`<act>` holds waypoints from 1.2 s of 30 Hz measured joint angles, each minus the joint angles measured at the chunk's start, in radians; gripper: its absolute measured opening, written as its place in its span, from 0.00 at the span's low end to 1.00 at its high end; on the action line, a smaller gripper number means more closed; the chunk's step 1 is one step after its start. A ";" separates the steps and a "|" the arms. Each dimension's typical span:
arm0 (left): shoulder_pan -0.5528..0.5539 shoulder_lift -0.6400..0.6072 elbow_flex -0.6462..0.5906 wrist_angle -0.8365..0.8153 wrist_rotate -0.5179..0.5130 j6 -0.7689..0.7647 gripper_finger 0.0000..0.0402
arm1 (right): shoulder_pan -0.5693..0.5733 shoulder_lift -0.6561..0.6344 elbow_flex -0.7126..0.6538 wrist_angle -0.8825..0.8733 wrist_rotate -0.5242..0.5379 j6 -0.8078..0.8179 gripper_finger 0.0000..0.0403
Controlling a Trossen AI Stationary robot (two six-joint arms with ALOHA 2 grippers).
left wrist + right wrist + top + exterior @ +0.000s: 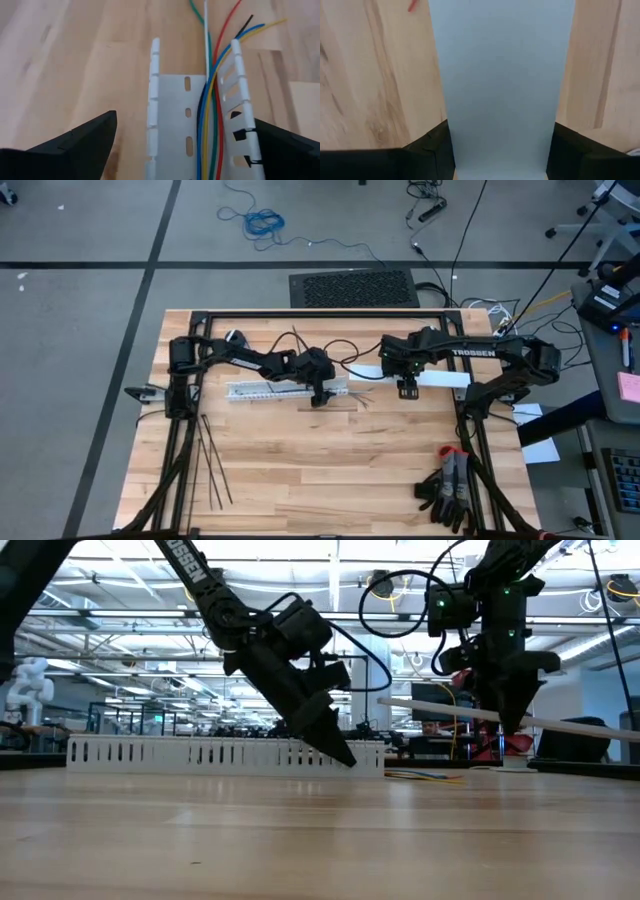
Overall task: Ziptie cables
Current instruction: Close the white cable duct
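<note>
Two grippers worked at the white duct (275,390) on the table (330,470). Left gripper (320,397), fingers spread wide, straddled the duct's right end, its tips near the wood. Cables (212,95) lay inside the duct along one slotted wall and ran out past its end. Right gripper (408,389), just right of the duct, clasped a flat white cover strip (440,379) raised off the table. Zipties (208,460) lay well apart from the duct, toward the table's left near corner.

A robotics lab or workshop: a wooden worktable (330,470) stood on grey taped floor (90,300), while open ceiling trusses (110,635) and benches with monitors (432,700) filled the background.
</note>
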State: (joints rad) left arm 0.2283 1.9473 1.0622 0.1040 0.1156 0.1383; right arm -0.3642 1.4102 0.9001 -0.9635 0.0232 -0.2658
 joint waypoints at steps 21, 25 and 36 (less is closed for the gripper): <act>-0.036 -0.001 -0.029 -0.008 -0.016 0.017 0.71 | 0.018 0.132 0.029 0.073 -0.003 -0.077 0.53; -0.041 0.009 -0.029 0.004 -0.015 -0.001 0.66 | 0.017 0.141 0.030 0.079 -0.003 -0.067 0.53; -0.043 0.037 -0.027 0.033 -0.015 -0.026 0.60 | 0.019 0.268 0.102 0.014 -0.006 0.031 0.53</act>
State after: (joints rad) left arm 0.1848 1.9839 1.0355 0.1368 0.1001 0.1127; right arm -0.3454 1.6787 1.0019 -0.9493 0.0170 -0.2345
